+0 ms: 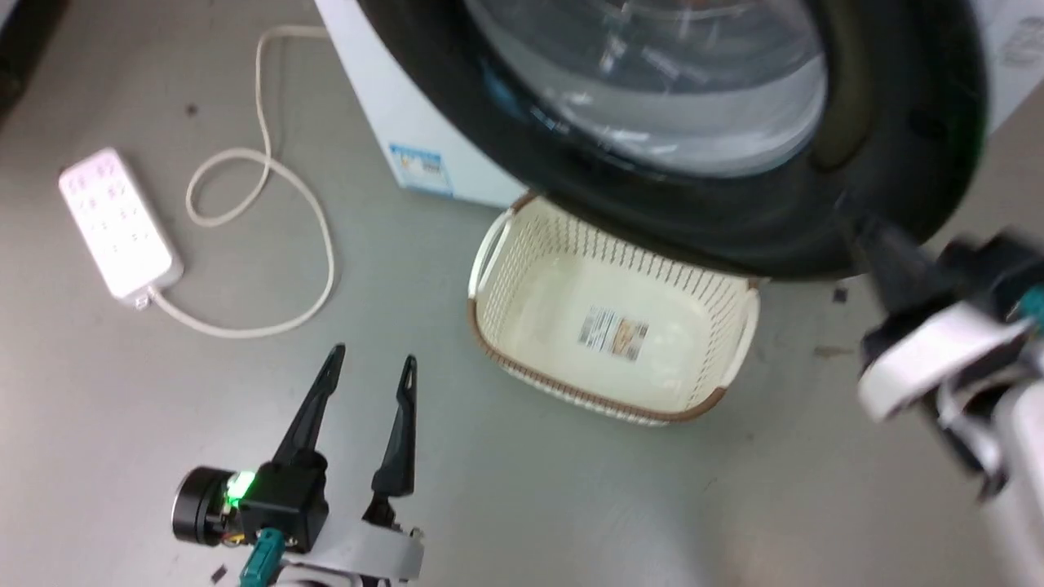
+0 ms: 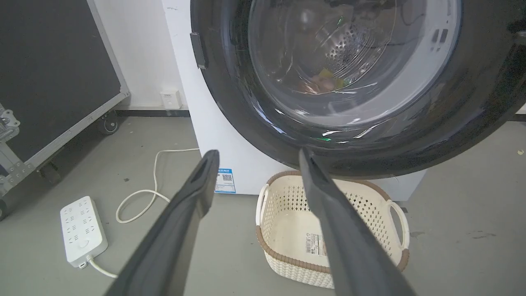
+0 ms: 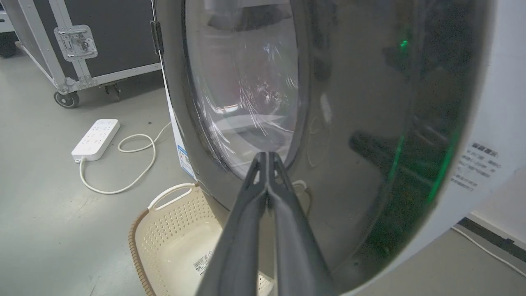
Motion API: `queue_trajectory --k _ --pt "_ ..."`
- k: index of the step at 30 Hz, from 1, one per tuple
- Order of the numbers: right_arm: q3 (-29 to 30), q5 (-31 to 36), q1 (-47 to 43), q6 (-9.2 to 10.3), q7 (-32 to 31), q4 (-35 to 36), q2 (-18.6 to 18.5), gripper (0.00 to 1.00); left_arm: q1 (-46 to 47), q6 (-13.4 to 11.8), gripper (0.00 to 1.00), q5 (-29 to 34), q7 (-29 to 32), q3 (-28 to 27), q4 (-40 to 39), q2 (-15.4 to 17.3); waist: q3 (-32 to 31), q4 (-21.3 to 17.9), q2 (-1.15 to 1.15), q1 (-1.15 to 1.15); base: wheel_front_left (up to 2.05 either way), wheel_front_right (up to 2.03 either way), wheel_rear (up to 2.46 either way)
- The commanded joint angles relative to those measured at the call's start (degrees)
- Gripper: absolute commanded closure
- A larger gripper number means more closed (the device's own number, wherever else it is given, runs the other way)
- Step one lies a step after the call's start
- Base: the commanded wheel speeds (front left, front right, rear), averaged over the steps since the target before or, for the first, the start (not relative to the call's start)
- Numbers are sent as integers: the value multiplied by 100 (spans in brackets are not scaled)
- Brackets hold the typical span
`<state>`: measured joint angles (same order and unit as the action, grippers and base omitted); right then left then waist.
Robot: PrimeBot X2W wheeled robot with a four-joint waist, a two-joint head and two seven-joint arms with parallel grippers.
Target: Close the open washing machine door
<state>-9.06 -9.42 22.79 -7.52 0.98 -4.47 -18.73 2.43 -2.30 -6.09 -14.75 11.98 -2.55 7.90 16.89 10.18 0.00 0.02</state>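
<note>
The washing machine door (image 1: pixel 734 220) hangs just above the basket (image 1: pixel 489 269). The right gripper (image 3: pixel 268 158), jaws pressed together, is at the door's black rim above the basket. The left gripper (image 1: pixel 373 357), jaws wide, is beside the basket.

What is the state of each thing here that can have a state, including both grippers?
washing machine door: open, swung out from the machine front; not latched.
right gripper: shut, holding nothing, tips at the door.
left gripper: open, holding nothing, apart from the door.
basket: upright on the floor, empty.
power strip: no plugs in its visible sockets.
</note>
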Motion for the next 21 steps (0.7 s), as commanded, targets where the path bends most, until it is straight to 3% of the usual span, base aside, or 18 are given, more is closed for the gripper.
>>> queue_trajectory --k 1,10,21 --pt "-26 -122 282 3 -33 -114 -156 100 119 31 0 39 -25 -23 -21 -37 278 148 0 -2 0 0 0" --pt "60 -614 1600 3 -138 -992 -727 100 391 125 0 143 -25 -69 -89 -194 705 296 0 -2 0 0 0" --pt "413 -638 2934 3 -139 -2153 -876 100 561 194 0 220 -25 -87 -86 -323 1044 384 0 -2 0 0 0"
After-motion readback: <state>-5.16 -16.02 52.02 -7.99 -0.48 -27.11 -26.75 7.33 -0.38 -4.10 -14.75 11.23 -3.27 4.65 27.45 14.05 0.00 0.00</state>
